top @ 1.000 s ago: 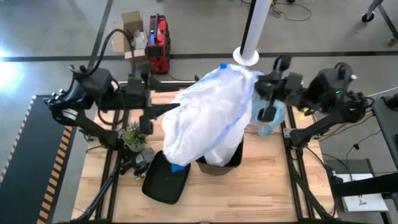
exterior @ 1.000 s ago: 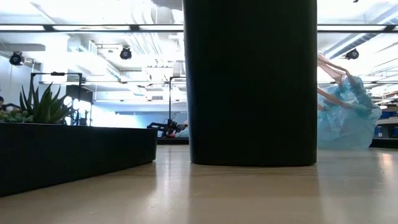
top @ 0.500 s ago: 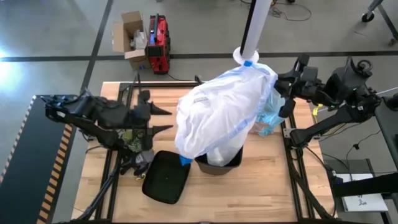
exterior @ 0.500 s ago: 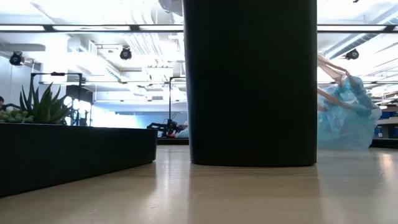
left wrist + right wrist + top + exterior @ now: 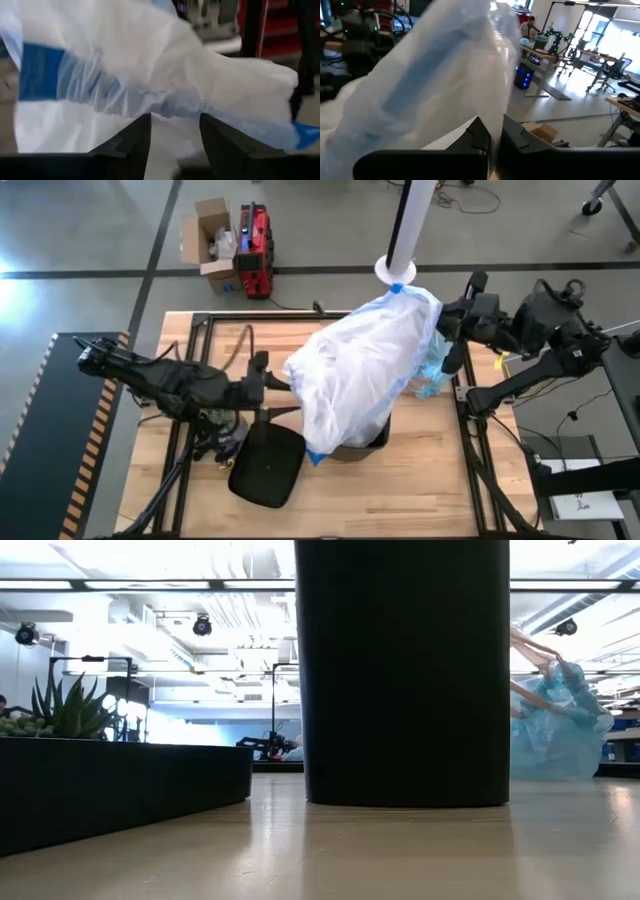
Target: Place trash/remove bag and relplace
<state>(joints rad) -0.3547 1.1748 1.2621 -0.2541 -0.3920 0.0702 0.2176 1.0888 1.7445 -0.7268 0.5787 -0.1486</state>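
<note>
A big white translucent bag [image 5: 360, 370] with blue trim hangs slanting over the black bin [image 5: 362, 442], which fills the middle of the low view [image 5: 405, 670]. My right gripper [image 5: 447, 332] is shut on the white bag's far right side. My left gripper [image 5: 276, 386] is open at the white bag's left side; in the left wrist view its fingers [image 5: 172, 145] stand just short of the plastic. The crumpled light-blue bag [image 5: 432, 376] lies on the table right of the bin [image 5: 556, 730]. No trash shows. My right gripper pinches a thin fold of the white bag's plastic [image 5: 492, 112] between its two fingers, near the blue-trimmed edge [image 5: 432, 330]. The fingers come roughly level from the table's right. The white bag hangs slack from the hold, billowing down and left over the bin's mouth.
A black lid [image 5: 266, 465] lies flat on the near left of the table, with a small green plant [image 5: 215, 420] beside it. A white pole [image 5: 408, 230] stands at the far edge. In the low view the lid [image 5: 120, 790] blocks the left.
My left gripper has dropped and moved toward the near edge and the bin, staying open. My right gripper has shifted toward the table's right and kept its hold. The white bag has swung right and sagged, its lower end now draped over the bin's near left rim.
</note>
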